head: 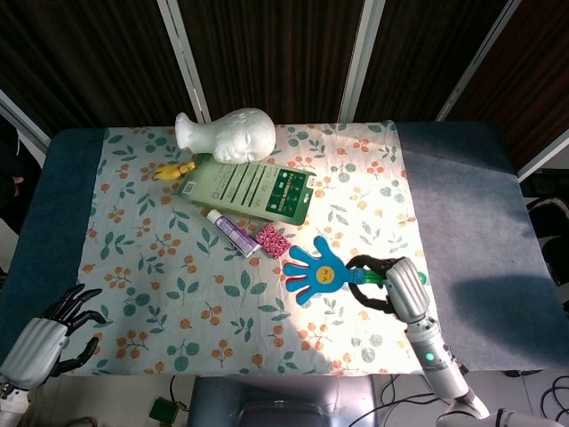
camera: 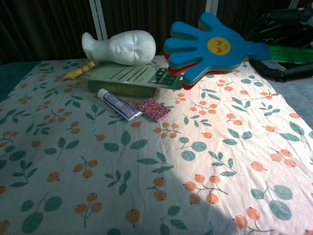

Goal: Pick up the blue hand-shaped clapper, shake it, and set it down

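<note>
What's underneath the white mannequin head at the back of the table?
The white mannequin head lies on its side, partly on the green card packet and partly on the floral cloth. How far the packet runs beneath it is hidden.

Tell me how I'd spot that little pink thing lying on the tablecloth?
Start at the white foam head at the far edge of the floral tablecloth, then come past the green packet in front of it. Just nearer lies a white tube, and the small pink sparkly square sits at its end, the only glittery pink item there.

Harsh sunlight, deep shadow across foreground
</note>
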Motion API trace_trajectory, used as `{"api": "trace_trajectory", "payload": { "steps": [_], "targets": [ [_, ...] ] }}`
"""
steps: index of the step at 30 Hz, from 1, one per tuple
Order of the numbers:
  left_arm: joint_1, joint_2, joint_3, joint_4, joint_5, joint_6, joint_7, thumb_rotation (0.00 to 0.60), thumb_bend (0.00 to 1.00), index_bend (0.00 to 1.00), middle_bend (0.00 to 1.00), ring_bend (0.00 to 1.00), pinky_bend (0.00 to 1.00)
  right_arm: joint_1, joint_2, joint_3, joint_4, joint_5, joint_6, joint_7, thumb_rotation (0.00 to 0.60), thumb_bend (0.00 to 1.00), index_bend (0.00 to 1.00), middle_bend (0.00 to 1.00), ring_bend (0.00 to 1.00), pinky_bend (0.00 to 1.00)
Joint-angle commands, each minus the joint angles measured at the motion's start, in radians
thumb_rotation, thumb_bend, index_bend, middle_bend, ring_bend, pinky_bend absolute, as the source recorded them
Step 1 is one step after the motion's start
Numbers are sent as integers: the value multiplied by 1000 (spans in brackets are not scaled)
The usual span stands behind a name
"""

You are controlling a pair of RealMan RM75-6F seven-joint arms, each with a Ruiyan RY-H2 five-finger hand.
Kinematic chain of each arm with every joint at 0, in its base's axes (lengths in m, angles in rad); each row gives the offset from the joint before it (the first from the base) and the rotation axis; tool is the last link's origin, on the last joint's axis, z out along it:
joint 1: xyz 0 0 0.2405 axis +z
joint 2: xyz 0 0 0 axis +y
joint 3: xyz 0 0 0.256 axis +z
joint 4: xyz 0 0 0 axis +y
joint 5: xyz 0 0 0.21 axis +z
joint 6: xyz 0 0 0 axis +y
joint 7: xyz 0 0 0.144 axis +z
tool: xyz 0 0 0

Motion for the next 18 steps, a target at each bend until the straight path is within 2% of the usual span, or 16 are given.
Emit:
{"api": "trace_trajectory", "payload": {
  "steps": [1,2,5,9,12,18],
  "targets": [
    [-1,-1,0,-1,0,-2,2,600,432,407,128,50,264,-43,-9,13,16,-8,120,331,600,812,812,763,901,1000],
    [-1,-1,0,-1,1,-2,4,600,432,407,128,50,264,-51,-18,23,20,10,139,430,600,825,812,764,901,1000],
    [-1,-1,0,-2,-1,-4,5,600,433,408,128,50,264,-65,-25,42,26,83,119,618,600,857,812,767,901,1000],
    [-2,-1,0,-3,-3,-7,8,600,432,409,128,50,264,-69,15,46,-14,153,32,786,600,867,817,767,901,1000],
    [-2,-2,0,-3,-3,-8,11,600,432,408,128,50,264,-68,32,54,-22,179,-10,829,600,872,818,767,901,1000],
    [-3,-1,0,-5,-4,-11,12,600,433,409,128,50,264,-68,33,54,-11,161,-33,816,600,874,818,767,901,1000]
  ]
}}
